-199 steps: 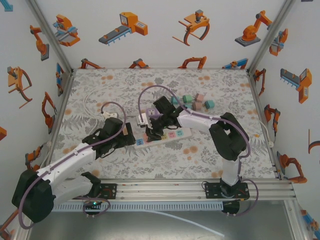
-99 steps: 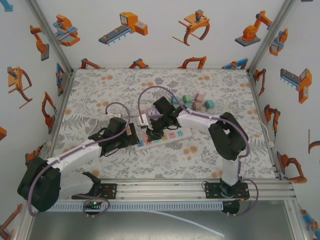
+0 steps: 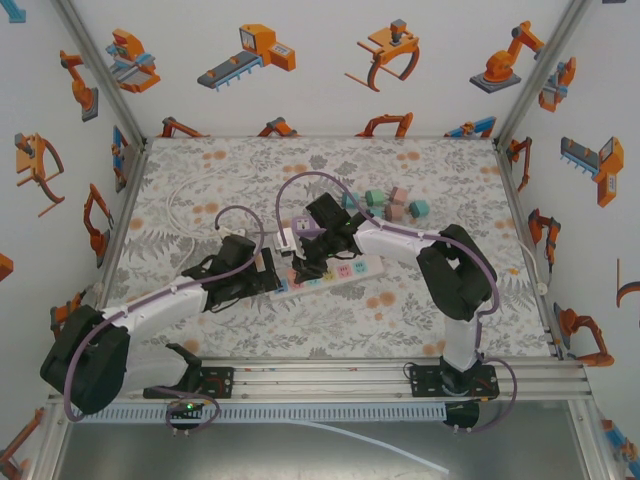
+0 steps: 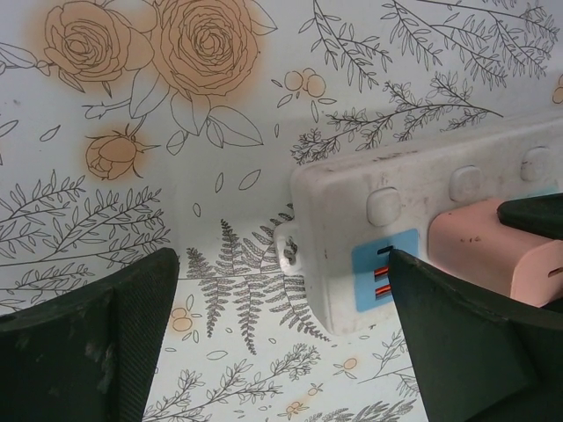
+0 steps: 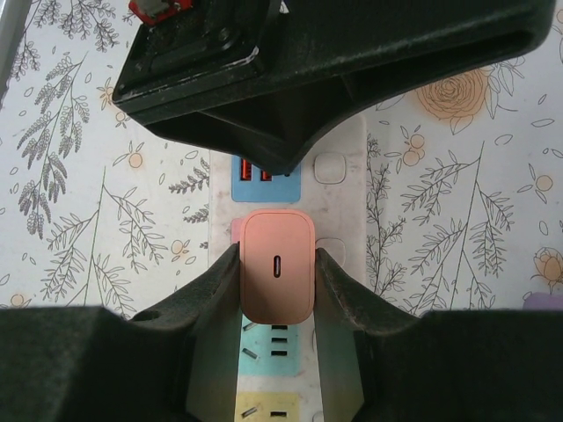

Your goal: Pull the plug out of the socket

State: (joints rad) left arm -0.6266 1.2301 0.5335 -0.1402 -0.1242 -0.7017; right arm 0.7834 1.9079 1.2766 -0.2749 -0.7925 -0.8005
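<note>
Two arms meet over the middle of a floral-printed surface (image 3: 200, 180), walled in by white panels with orange robot drawings. The left arm (image 3: 150, 305) reaches in low from the near left corner. The right arm (image 3: 440, 260) folds across from the near right, a purple cable looping above it.

Between them a white power strip (image 3: 335, 272) lies flat on the surface, running left to right with a slight slant, its socket faces coloured in pastel panels. Beyond it, well apart toward the far right, sits a small cluster of pastel blocks (image 3: 395, 205).

The left jaws are spread wide. In the left wrist view the rounded end of the strip (image 4: 352, 237) lies between the two dark fingers (image 4: 132, 343), one finger over bare surface and the other on the strip's side. Whether that finger touches the strip I cannot tell.

The right jaws are pressed in on the pink plug (image 5: 278, 290), one padded finger (image 5: 220, 290) against each of its flanks. The plug sits in its socket on the strip (image 5: 343, 229), with a blue panel (image 5: 264, 180) holding two red ports just beyond it, and green and yellow socket faces on its near side.
</note>
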